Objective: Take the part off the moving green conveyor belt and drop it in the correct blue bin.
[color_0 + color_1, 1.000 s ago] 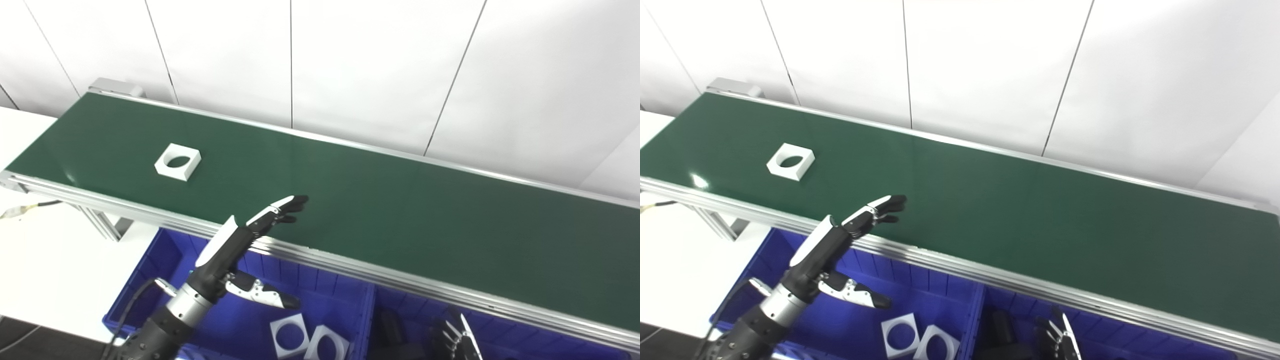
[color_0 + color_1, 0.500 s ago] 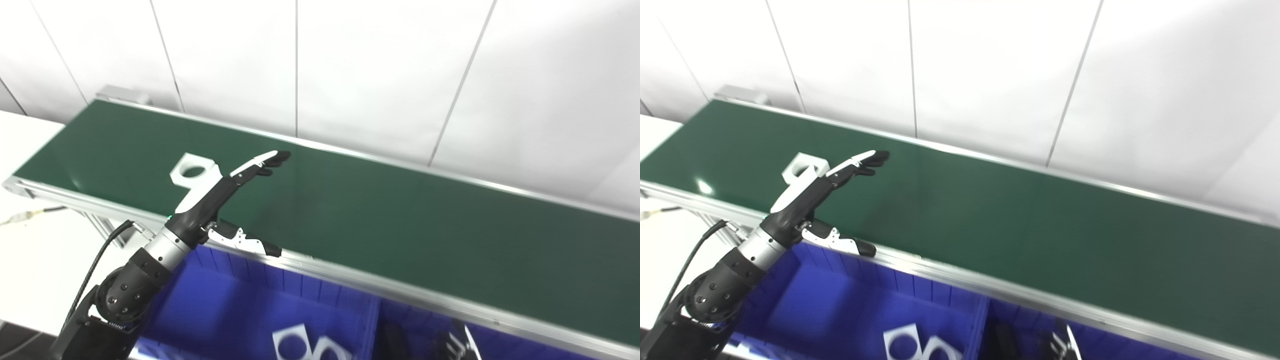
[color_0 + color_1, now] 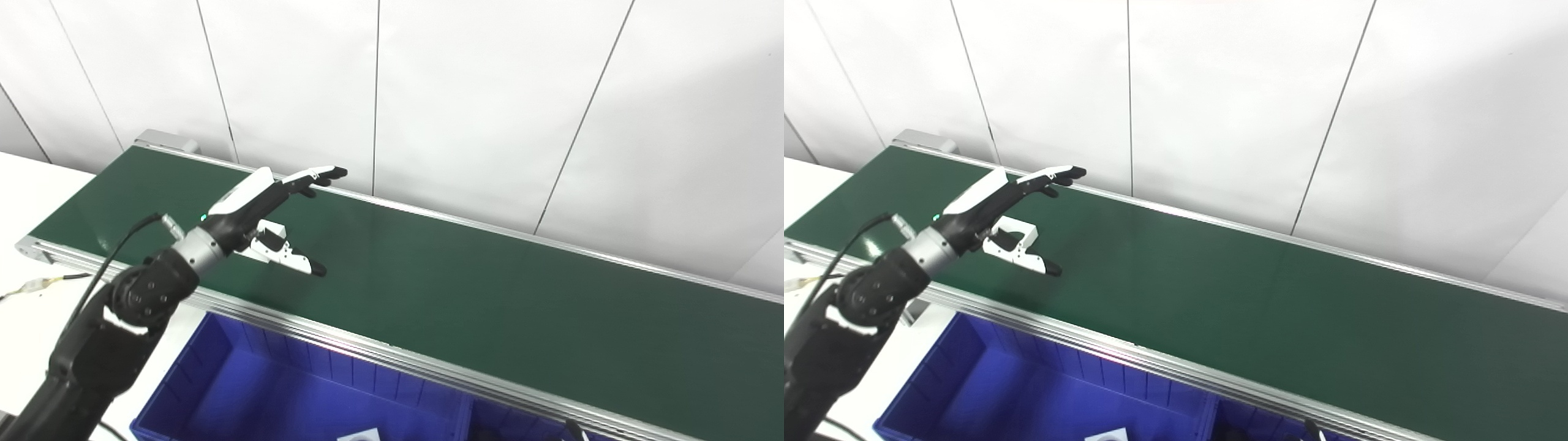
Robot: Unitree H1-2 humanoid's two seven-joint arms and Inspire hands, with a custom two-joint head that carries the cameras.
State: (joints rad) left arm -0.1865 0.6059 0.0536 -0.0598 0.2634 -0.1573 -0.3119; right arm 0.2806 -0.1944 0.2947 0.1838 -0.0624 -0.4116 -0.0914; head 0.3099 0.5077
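So the left hand (image 3: 257,202) is out over the far left stretch of the green belt (image 3: 465,294), palm sideways, fingers (image 3: 318,176) stretched out straight, thumb pointing off to the right lower down. It's released, not gripping anything. The white square part (image 3: 1013,237) with the round hole sits on the belt right under that hand, between the fingers above and the thumb below. Most of it is hidden behind the palm, but the hand isn't actually touching it, just hovering over it.

The belt runs diagonally from far left to near right with a silver rail (image 3: 392,352) along the near edge. Just below the rail there's a blue bin (image 3: 269,392) on the left, and at the bottom edge you can see a sliver of a white piece (image 3: 358,436) lying in it. A second blue compartment starts to its right, mostly cut off.

The right hand only pokes in as a tiny tip (image 3: 1312,429) at the bottom edge, so no clue whether it's released or clenched. White desk (image 3: 37,184) on the far left, white panelled wall (image 3: 490,92) behind.
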